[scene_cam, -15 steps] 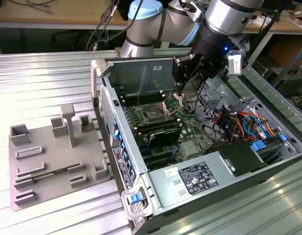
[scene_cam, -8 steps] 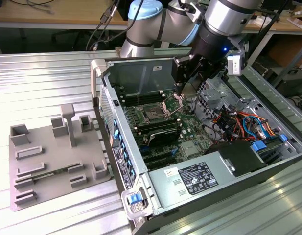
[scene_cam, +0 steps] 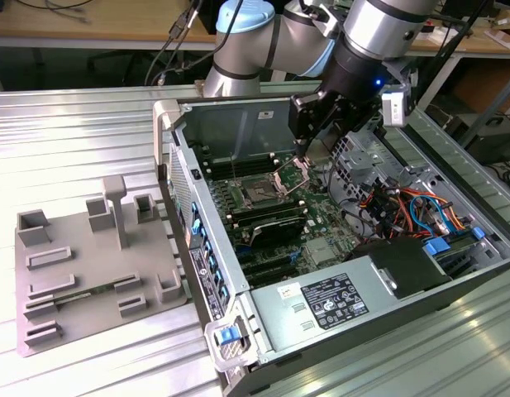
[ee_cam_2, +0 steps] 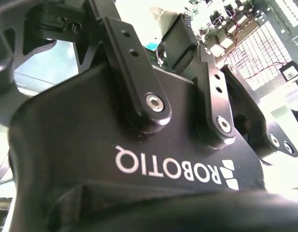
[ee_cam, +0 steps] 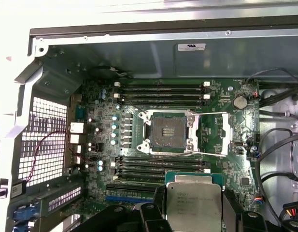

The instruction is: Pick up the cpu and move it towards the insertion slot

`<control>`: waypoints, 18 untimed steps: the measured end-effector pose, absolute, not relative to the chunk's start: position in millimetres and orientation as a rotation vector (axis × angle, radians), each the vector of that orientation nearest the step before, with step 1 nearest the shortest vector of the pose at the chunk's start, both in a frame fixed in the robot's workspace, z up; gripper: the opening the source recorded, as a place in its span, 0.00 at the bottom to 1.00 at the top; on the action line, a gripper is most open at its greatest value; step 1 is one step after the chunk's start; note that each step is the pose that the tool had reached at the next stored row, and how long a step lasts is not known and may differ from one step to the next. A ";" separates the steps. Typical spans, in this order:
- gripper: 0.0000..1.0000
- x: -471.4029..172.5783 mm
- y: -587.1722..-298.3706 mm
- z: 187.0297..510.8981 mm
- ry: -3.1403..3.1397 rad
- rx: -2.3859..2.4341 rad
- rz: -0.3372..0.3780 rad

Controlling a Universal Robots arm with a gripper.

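The cpu [ee_cam: 193, 207], a flat square chip with a pale silvery top, sits between two black fingers [ee_cam: 157, 205] in the first wrist view, and my gripper [ee_cam: 193, 200] is shut on it. The insertion slot [ee_cam: 168, 133], a dark square socket in a shiny steel frame, lies on the green board a short way beyond the chip, with its bracket [ee_cam: 221, 133] swung open beside it. In the exterior view my gripper [scene_cam: 311, 145] hangs inside the open computer case, above and toward that view's right of the insertion slot [scene_cam: 259, 195].
Long black memory slots [ee_cam: 161, 92] run on both sides of the socket. A grey power supply [scene_cam: 337, 302] and coloured cables [scene_cam: 403, 207] fill the case's near and right parts. A grey plastic tray [scene_cam: 89, 265] with raised blocks lies outside the case on the exterior view's left.
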State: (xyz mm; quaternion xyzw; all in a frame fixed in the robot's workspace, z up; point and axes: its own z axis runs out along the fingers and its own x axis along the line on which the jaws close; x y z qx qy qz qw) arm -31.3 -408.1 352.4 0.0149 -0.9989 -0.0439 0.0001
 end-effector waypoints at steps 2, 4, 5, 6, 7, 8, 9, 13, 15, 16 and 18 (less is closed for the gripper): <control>0.55 -31.2 -407.5 352.0 -3.138 0.047 -0.138; 0.55 -31.2 -407.0 351.7 -3.138 0.047 -0.138; 0.55 -31.2 -406.8 351.5 -3.138 0.047 -0.138; 0.55 -31.1 -406.4 351.2 -3.138 0.047 -0.138; 0.55 -31.1 -406.2 351.0 -3.138 0.047 -0.138; 0.55 -31.1 -405.9 350.8 -3.138 0.047 -0.138; 0.55 -31.0 -405.7 350.7 -3.138 0.047 -0.138; 0.55 -30.8 -404.9 349.9 -3.138 0.047 -0.138; 0.55 -30.8 -404.7 349.6 -3.138 0.047 -0.138; 0.55 -30.7 -404.5 349.4 -3.138 0.047 -0.138; 0.55 -30.6 -404.2 349.0 -3.138 0.047 -0.138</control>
